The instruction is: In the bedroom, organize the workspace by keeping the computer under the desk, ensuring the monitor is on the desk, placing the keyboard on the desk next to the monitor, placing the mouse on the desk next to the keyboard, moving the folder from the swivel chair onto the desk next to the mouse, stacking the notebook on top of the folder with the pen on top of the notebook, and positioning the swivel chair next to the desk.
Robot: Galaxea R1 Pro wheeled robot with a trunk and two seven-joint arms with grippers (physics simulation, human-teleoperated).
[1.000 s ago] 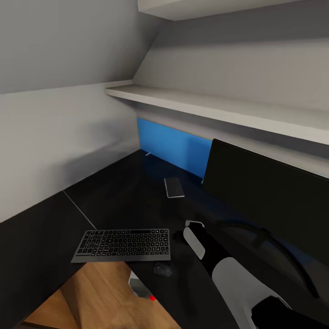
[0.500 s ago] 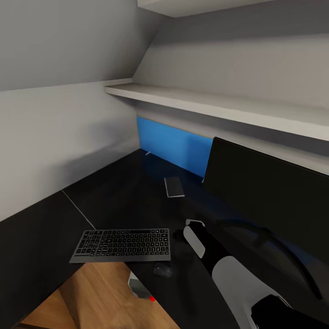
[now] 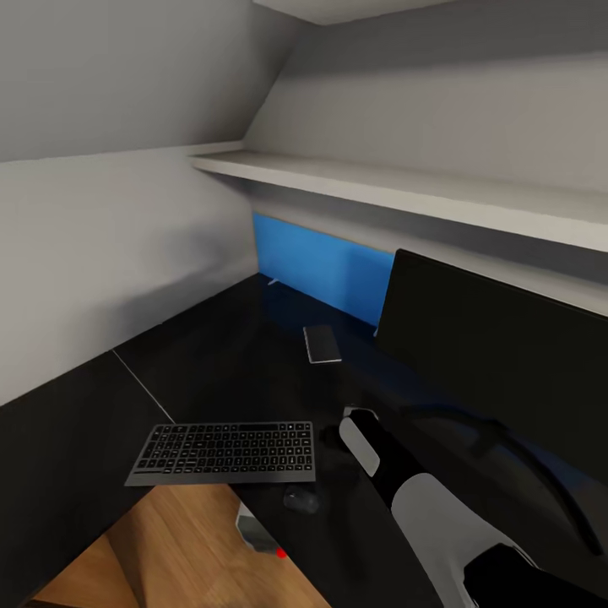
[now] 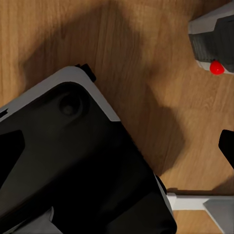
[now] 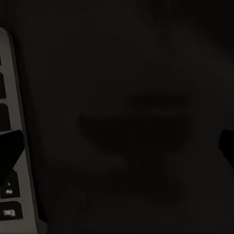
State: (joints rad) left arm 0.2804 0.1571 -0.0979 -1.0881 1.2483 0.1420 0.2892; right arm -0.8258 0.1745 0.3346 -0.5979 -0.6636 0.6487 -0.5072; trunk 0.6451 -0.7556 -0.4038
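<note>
On the black desk (image 3: 211, 363) the silver-grey keyboard (image 3: 224, 453) lies near the front edge. The dark mouse (image 3: 300, 499) sits just off its right front corner. The monitor (image 3: 498, 355) stands at the right on its arc stand. A small dark notebook (image 3: 322, 344) lies flat by the blue back panel (image 3: 321, 266). The computer (image 3: 253, 530) stands on the floor under the desk and its red-dotted corner (image 4: 209, 41) is in the left wrist view. My right gripper (image 5: 117, 146) hangs open over bare desk top beside the keyboard's end (image 5: 12, 126). My left gripper (image 4: 117, 146) is low over the floor, fingers spread.
White wall shelves (image 3: 405, 186) run above the desk under the sloped ceiling. My right arm (image 3: 414, 498) reaches across the desk in front of the monitor stand. In the left wrist view my black and grey base (image 4: 73, 165) covers wood floor (image 4: 146, 58), with a white desk leg (image 4: 195, 201) close by.
The whole head view has shifted slightly, so the shelf sits a bit higher in the picture. Nothing on the desk has visibly moved, and my right arm stays where it was.
</note>
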